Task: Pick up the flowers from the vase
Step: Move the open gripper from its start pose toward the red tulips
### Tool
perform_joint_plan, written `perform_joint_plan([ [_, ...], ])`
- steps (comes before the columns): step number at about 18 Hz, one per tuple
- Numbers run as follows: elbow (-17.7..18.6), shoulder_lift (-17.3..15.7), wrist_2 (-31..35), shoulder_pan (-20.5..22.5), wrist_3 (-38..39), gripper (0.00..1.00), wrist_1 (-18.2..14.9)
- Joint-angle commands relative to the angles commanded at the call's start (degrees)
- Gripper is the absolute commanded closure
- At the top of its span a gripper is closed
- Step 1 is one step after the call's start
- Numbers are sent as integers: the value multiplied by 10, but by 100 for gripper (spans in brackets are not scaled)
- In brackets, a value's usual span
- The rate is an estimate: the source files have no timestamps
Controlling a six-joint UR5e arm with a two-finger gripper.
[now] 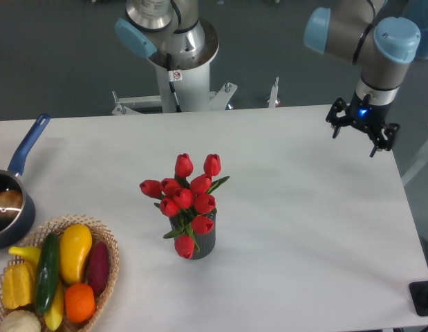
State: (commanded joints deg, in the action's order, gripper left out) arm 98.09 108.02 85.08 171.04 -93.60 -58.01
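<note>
So, nothing of the job is done yet, as far as you can judge from this view. Start with the table (303,228): a wide white top, with most of what matters near its middle and left.

The arm (369,41) sits high at the far right, above the table's back right corner and well apart from everything you need. Your whole approach is ahead of you: you have to bring it across and down toward the middle before any grasp can begin.

At the front left stands a wicker basket (110,242) holding vegetables and fruit, and just behind it, at the left edge, a saucepan (16,183) with a blue handle. Neither belongs to the task; both lie away from the direct line from the arm to the middle, so I doubt they will trouble you.

The flowers (186,194), a bunch of red tulips, are in the vase (203,242) near the table's centre, stems down in the mouth, buds leaning up and back. One bud droops over the front of the vase.

The end effector (361,126) hangs with its fingers spread and holds nothing. What is left for you: reach the bunch, close on the stems above the rim, and lift them clear.
</note>
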Motion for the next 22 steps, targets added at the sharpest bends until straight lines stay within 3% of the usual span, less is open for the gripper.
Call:
perform_joint_plan([
  [15,9,-6,-23,-12,13,0,-2],
  [22,32,-12,-35,-18,29,0,-1],
])
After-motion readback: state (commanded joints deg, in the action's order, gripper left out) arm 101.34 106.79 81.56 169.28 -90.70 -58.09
